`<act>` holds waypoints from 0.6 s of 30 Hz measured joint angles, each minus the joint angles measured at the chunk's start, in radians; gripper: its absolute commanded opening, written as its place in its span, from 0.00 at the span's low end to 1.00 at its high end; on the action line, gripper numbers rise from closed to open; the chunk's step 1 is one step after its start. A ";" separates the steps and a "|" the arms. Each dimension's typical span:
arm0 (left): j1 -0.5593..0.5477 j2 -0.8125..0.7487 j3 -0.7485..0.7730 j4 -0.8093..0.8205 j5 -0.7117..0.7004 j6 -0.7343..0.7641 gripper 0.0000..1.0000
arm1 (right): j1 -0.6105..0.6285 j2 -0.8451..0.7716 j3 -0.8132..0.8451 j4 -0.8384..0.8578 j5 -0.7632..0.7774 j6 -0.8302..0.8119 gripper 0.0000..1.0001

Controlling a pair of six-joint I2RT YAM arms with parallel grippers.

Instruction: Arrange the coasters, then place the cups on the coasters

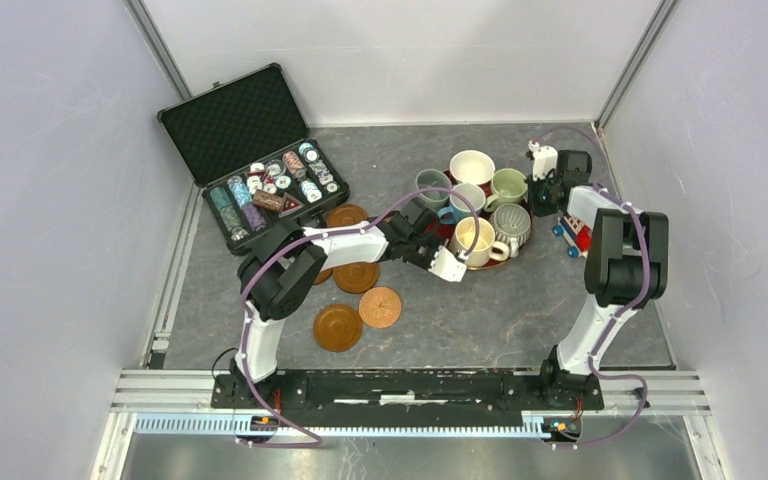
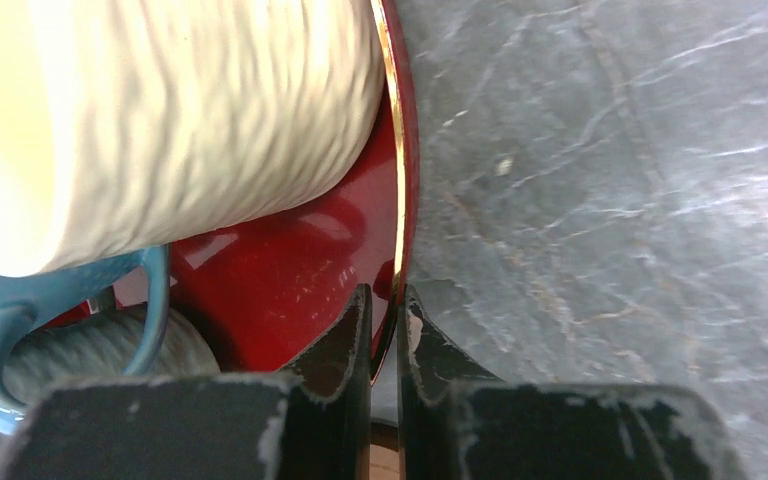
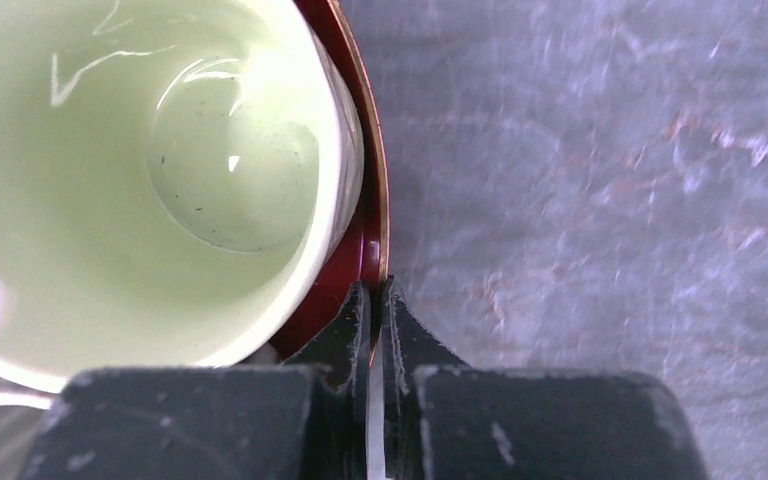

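Six cups stand clustered on a glossy red tray: grey, creamy white, pale green, light blue, cream-yellow and ribbed grey-white. My left gripper is shut on the tray's gold-edged rim beside the cream-yellow cup. At the opposite side my right gripper is shut on the tray's rim next to the pale green cup. Brown coasters lie loose left of the tray; my left arm partly hides one.
An open black case of poker chips sits at the back left. A small toy vehicle lies right of the tray, by my right arm. Grey walls close in on both sides and behind.
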 measured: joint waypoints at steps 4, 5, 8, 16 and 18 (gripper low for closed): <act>0.030 0.035 0.034 0.032 0.005 0.000 0.02 | 0.019 0.076 0.092 0.021 0.025 0.017 0.00; 0.040 0.044 0.047 0.035 0.006 0.001 0.02 | 0.022 0.094 0.114 0.024 0.027 0.023 0.00; 0.077 0.079 0.090 0.041 0.009 0.012 0.03 | 0.030 0.143 0.174 0.039 0.029 0.038 0.00; 0.174 0.159 0.191 0.075 0.020 0.045 0.04 | 0.070 0.276 0.335 0.103 0.060 0.111 0.00; 0.193 0.184 0.229 0.069 0.015 0.045 0.05 | 0.080 0.315 0.382 0.126 0.064 0.134 0.00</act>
